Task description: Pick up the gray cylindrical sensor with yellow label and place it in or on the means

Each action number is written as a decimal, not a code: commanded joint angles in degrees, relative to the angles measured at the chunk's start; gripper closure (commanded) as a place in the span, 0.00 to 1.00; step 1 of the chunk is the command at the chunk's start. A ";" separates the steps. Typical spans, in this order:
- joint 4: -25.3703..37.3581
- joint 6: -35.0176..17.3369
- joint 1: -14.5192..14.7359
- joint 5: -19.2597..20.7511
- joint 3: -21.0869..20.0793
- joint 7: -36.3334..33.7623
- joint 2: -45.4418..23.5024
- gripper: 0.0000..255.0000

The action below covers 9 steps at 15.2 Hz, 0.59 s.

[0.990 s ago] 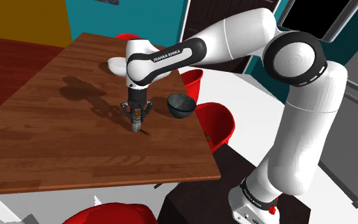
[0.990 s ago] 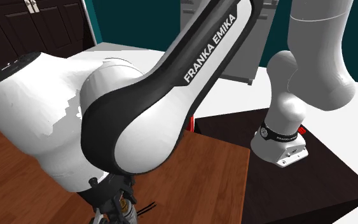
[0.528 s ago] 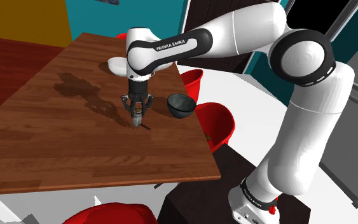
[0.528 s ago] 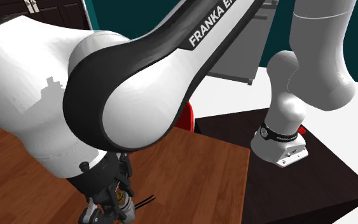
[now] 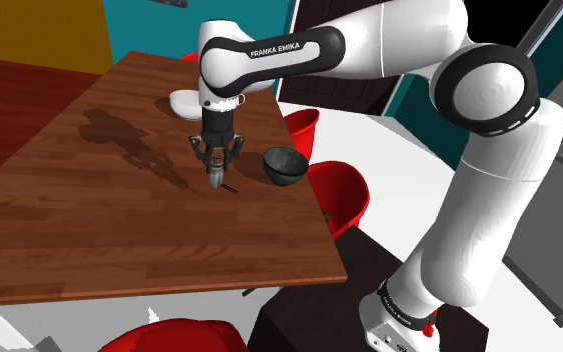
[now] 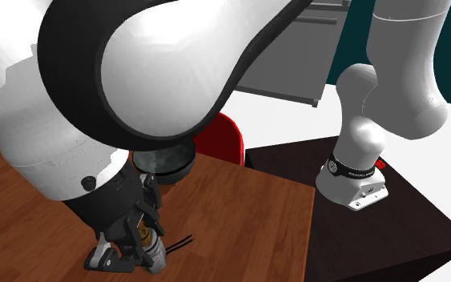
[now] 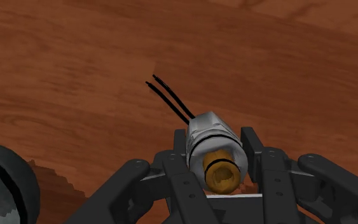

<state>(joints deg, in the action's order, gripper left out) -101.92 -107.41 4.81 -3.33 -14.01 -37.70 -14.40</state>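
The sensor [image 7: 209,130] is a short grey cylinder with a yellow-brown end and two thin black wires [image 7: 171,98]. My gripper [image 7: 215,147] is shut on it, with the fingers clasping its sides. In the shoulder view the gripper [image 5: 215,170] points down and holds the sensor [image 5: 215,180] just above the wooden table [image 5: 69,220]. A dark grey bowl [image 5: 285,165] stands on the table a short way toward that view's right of the gripper. In the second exterior view the sensor [image 6: 153,255] hangs under the hand, and the dark bowl [image 6: 163,164] lies behind it.
A white bowl [image 5: 184,102] sits at the table's far edge behind the arm. Red chairs [image 5: 339,190] [image 5: 304,125] stand along the table's right side, and another red chair [image 5: 174,335] stands at the near edge. The dark stand [image 6: 392,224] lies beyond the table's corner.
The gripper has risen with the sensor shut in it and drifted slightly toward the far side of the table. The arm's elbow has lifted as well.
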 commanded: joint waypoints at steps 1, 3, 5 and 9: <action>0.73 1.35 -0.08 -0.11 -0.01 0.02 0.61 1.00; 1.75 2.76 -0.11 -0.18 -0.03 -0.05 1.02 1.00; 2.83 4.18 -0.13 -0.24 -0.05 -0.13 1.37 1.00; 5.17 7.07 -0.16 -0.34 -0.09 -0.30 1.94 1.00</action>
<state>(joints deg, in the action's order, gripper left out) -97.35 -101.15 4.74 -3.64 -14.14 -38.08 -12.65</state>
